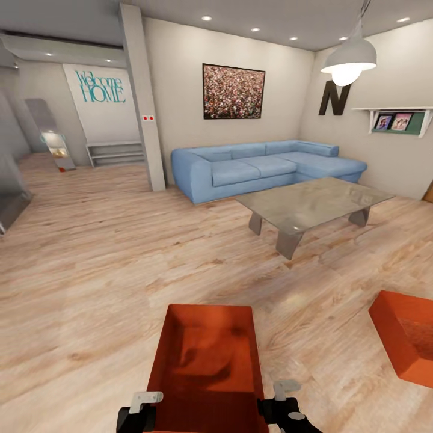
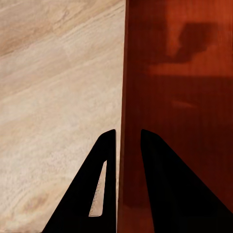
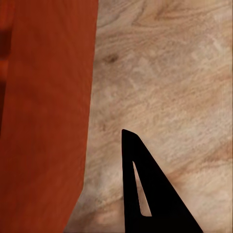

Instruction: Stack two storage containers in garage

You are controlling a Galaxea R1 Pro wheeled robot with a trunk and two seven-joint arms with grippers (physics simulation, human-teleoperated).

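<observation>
Item: orange-red rectangular plastic tub [image 1: 207, 355], topless, held between both arms above the light wood-plank floor [image 1: 90, 270]. Left claw [image 2: 128, 138] straddles the tub's left wall, fingers clamped on it. Right claw [image 1: 287, 394] at the tub's right wall; one finger [image 3: 141, 184] outside it, grip cannot be told. Second matching orange-red tub [image 1: 404, 343] rests on the floor, apart to the right. Beyond: glass-topped coffee table [image 1: 313, 204], blue corner sofa [image 1: 264, 165].

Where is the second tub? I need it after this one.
In the head view the second tub sits on the wood floor at the right edge, right of the near tub and nearer than the glass table.
</observation>
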